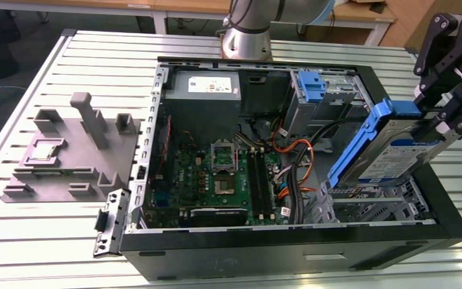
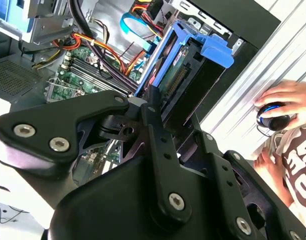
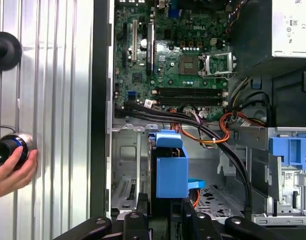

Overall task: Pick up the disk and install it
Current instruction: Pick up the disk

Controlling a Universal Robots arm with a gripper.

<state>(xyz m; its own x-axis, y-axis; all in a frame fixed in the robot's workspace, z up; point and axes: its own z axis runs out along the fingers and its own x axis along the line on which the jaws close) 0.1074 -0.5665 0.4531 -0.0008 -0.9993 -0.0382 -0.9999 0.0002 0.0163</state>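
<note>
— So, where is the disk (image 1: 391,153) at the moment?

— Up in the gripper (image 1: 440,129), over at the exterior view's right. In the second wrist view the black fingers (image 2: 154,117) are closed on it from two sides, so it is clamped firmly.

— Is it lying flat?

— No. It stands on edge and leans, with the blue carrier rail (image 1: 360,144) along the side nearer the motherboard (image 1: 223,174) and its labelled face turned to the exterior camera.

— Is it seated in the machine?

— Not seated. Its lower end hangs over the open computer case (image 1: 295,253), just above the metal drive cage (image 1: 375,208) in the corner. I can't tell whether it touches the cage.

— What is around it in there?

— Orange cables (image 1: 299,150) curl between the motherboard and the cage. The grey power supply (image 1: 207,87) sits at the far wall, with a bare blue bracket (image 1: 311,84) beside it, well apart from the held drive.

— And outside the case?

— A grey fixture block (image 1: 62,156) sits on the slatted table (image 1: 38,235) at the exterior view's left. In the first wrist view a person's hand (image 3: 10,172) rests on the table by the case wall, curled around a small dark device (image 3: 5,150).
</note>
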